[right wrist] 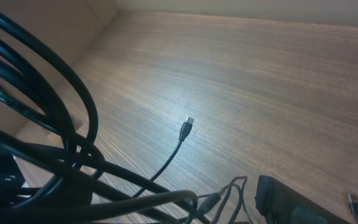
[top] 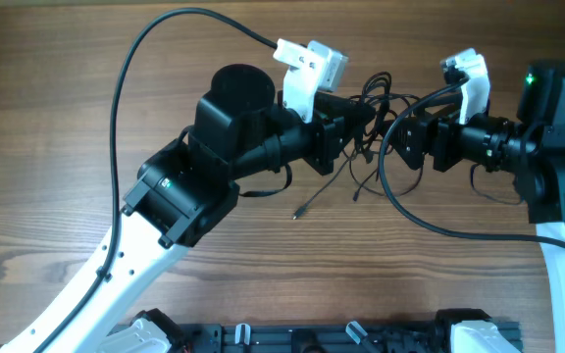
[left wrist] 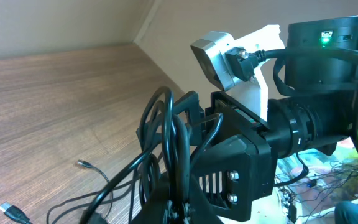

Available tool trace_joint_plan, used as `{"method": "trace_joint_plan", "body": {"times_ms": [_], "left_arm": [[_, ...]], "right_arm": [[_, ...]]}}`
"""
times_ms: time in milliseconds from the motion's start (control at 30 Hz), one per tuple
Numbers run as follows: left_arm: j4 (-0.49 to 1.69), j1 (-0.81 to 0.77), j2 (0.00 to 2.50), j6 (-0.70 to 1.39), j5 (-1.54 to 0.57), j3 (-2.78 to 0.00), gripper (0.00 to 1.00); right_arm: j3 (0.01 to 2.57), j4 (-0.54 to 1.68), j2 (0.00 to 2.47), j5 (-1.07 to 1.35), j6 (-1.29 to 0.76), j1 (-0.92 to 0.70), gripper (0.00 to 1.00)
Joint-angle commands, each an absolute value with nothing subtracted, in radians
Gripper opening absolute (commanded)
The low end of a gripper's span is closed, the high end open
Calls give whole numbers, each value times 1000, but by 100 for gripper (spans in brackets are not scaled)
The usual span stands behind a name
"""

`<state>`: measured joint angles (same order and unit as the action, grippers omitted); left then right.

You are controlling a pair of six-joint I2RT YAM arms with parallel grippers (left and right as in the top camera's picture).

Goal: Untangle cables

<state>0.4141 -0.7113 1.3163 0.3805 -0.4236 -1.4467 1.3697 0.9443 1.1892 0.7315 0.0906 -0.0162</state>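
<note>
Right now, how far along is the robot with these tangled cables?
Barely started. Done: two plug ends trail loose on the table. In hand: the left jaws are shut on the cables, bunched in a knot; the right jaws stand open beside it. Left: pulling the knot apart.

Cables [top: 373, 96]: I saw them black.
Table [top: 57, 118]: I saw brown, streaked wood grain.
Left arm [top: 189, 191]: looked black over white.
</note>
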Motion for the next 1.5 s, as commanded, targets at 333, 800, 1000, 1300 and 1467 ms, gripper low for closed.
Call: {"method": "trace_joint_plan", "body": {"times_ms": [333, 800, 1000, 1300, 1467], "left_arm": [[334, -769, 1309, 402, -418, -1466, 4], [311, -654, 1274, 401, -399, -1466, 4], [331, -595, 1261, 401, -399, -1466, 4], [384, -600, 1255, 397, -403, -1466, 4], [393, -598, 1247, 397, -275, -1466, 4]], "right_arm": [[1382, 836, 1182, 767, -81, -14, 88], [1382, 1073, 1195, 284, -115, -14, 98], [1382, 1079, 1195, 284, -105, -14, 99], [1382, 1062, 1219, 55, -385, -14, 100], [1382, 1094, 1256, 223, -294, -14, 100]]}}
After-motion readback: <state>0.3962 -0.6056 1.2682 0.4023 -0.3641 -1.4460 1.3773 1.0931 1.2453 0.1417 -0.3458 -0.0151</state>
